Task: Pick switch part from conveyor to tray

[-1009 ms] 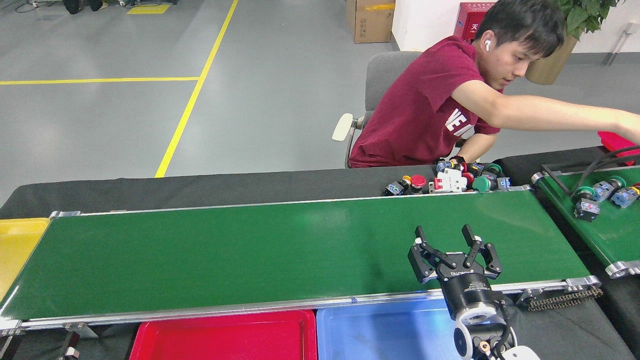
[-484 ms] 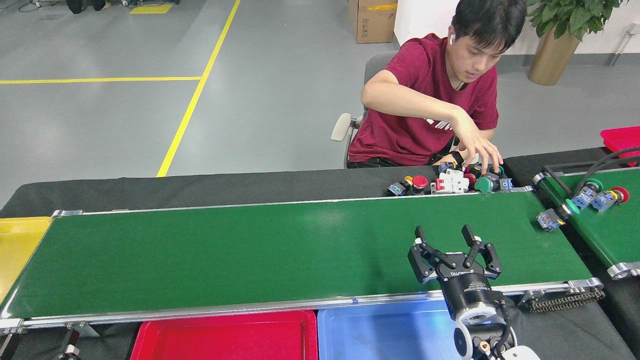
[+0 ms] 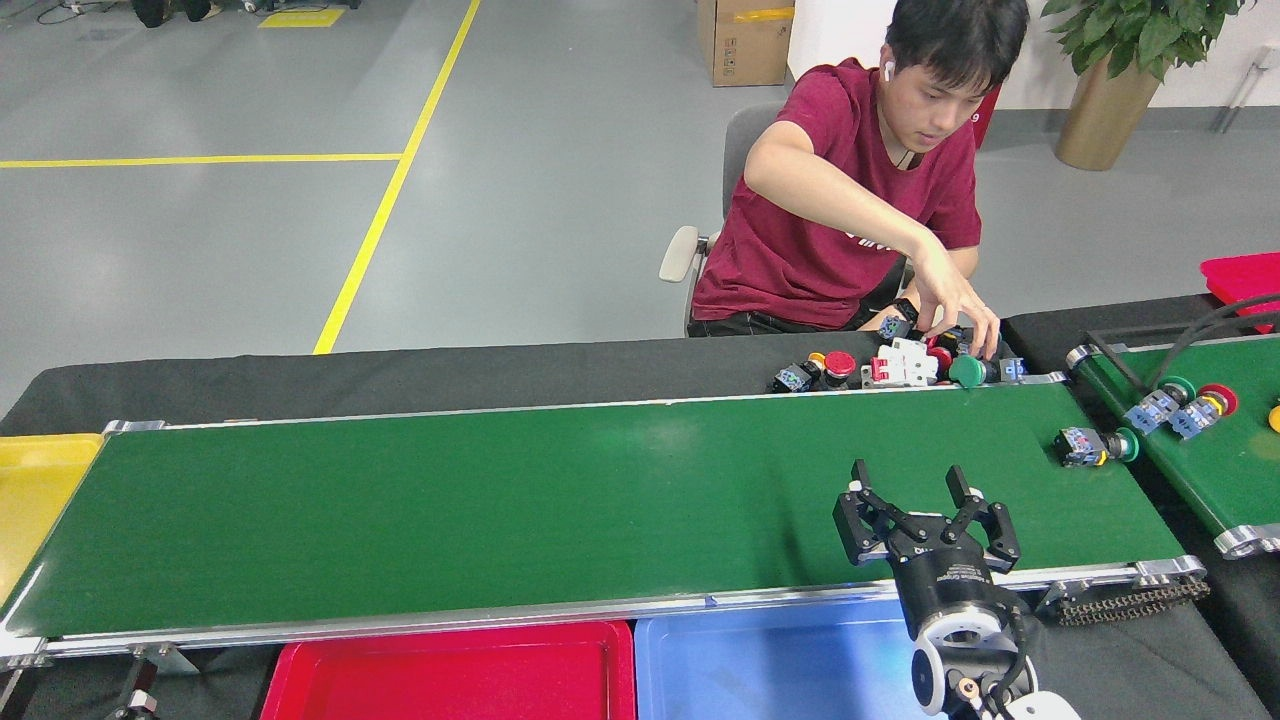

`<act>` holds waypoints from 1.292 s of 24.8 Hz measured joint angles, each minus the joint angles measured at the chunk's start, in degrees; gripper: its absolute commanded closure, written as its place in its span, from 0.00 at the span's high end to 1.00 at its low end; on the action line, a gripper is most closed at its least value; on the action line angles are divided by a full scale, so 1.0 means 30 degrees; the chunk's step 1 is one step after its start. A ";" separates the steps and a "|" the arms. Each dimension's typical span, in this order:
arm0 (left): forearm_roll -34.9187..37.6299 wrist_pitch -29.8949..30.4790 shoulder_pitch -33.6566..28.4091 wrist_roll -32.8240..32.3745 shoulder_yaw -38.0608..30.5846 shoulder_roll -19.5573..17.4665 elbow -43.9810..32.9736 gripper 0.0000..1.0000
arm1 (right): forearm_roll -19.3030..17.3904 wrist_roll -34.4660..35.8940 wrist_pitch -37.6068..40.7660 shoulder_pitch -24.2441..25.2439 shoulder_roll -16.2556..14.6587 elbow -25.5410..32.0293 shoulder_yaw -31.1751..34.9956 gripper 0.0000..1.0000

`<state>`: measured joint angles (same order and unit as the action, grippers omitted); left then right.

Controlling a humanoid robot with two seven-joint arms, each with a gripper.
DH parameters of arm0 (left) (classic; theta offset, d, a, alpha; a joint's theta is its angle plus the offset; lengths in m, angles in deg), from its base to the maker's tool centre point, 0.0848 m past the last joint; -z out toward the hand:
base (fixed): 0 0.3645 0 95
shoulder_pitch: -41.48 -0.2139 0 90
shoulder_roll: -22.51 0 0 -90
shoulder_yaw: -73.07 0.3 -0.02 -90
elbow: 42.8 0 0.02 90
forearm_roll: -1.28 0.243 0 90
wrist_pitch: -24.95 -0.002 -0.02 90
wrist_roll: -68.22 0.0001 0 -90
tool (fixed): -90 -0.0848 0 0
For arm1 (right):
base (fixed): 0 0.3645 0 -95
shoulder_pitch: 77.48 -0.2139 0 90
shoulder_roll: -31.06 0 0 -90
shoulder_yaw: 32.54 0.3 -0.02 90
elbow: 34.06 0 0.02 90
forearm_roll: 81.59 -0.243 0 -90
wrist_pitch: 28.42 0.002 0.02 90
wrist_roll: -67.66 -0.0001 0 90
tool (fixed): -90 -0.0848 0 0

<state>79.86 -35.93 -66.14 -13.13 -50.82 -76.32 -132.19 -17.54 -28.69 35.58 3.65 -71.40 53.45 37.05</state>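
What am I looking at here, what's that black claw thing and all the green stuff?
This is one picture, taken from a humanoid robot's own head, looking forward and down. The black claw is the robot's right gripper, with its fingers spread and holding nothing. Its left gripper is just in view at the bottom left corner. The long green strip is the conveyor, a moving belt. One switch part, a small push button with a green cap, lies on it at the right end, apart from the gripper. A second belt at the far right carries more buttons. Behind the conveyor, a seated person's hand reaches into a pile of switch parts. Nearest the robot sit a red tray and a blue tray; a yellow tray is at the left.
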 measured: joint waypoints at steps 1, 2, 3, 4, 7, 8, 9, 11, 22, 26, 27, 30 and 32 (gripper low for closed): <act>-0.0004 -0.0005 -0.0001 0.0000 -0.0001 0.0000 0.0000 1.00 | 0.0000 -0.0040 -0.0155 -0.0002 0.0001 -0.0509 0.0003 0.98; -0.0005 -0.0007 -0.0001 0.0002 -0.0002 0.0000 -0.0003 1.00 | -0.0002 -0.0093 -0.0235 -0.0001 0.0001 -0.1017 0.0047 0.98; -0.0005 -0.0006 -0.0001 0.0003 -0.0003 0.0000 -0.0011 1.00 | -0.0007 -0.0129 -0.0331 -0.0029 0.0001 -0.1582 0.0208 0.98; -0.0005 -0.0006 -0.0001 0.0002 -0.0003 0.0000 -0.0031 1.00 | -0.0017 -0.0153 -0.0397 -0.0153 0.0001 -0.2088 0.0450 0.98; -0.0006 -0.0006 0.0000 0.0009 -0.0003 0.0000 -0.0036 1.00 | -0.0020 -0.0156 -0.0460 -0.1140 0.0001 -0.3654 0.1455 0.98; -0.0006 -0.0006 -0.0001 0.0011 -0.0004 0.0000 -0.0036 1.00 | -0.0030 -0.0155 -0.0493 -0.1554 0.0001 -0.4203 0.1727 0.98; -0.0006 -0.0006 -0.0001 0.0014 -0.0003 -0.0001 -0.0039 1.00 | -0.0051 -0.0155 -0.0525 -0.1970 0.0001 -0.4703 0.1962 0.98; -0.0006 -0.0053 -0.0001 0.0023 -0.0003 0.0000 -0.0050 1.00 | -0.0346 -0.0155 -0.0498 -0.2672 0.0001 -0.5619 0.2260 0.98; -0.0007 -0.0028 0.0273 0.0050 0.0052 -0.0007 -0.0126 1.00 | -0.1940 0.0437 0.0482 -0.5861 0.0001 -1.1269 0.2200 0.98; -0.0006 -0.0019 0.0471 0.0042 0.0130 -0.0009 -0.0124 1.00 | -0.3337 0.1668 0.1586 -0.6996 -0.0033 -1.3878 0.2223 0.98; -0.0006 -0.0017 0.0526 0.0038 0.0168 -0.0009 -0.0115 1.00 | -0.3675 0.1916 0.1836 -0.7208 -0.0153 -1.4269 0.2228 0.98; -0.0004 0.0021 0.0534 0.0035 0.0226 -0.0008 -0.0086 1.00 | -0.4389 0.2230 0.2306 -0.7593 -0.0630 -1.4683 0.2263 0.98; -0.0003 0.0029 0.0535 0.0020 0.0269 -0.0002 -0.0106 1.00 | -0.4459 0.2261 0.2574 -0.7596 -0.0659 -1.4790 0.2262 0.98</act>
<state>79.85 -35.85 -64.53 -13.07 -50.01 -76.32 -132.51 -30.92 -21.91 43.31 -19.14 -73.38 9.08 43.84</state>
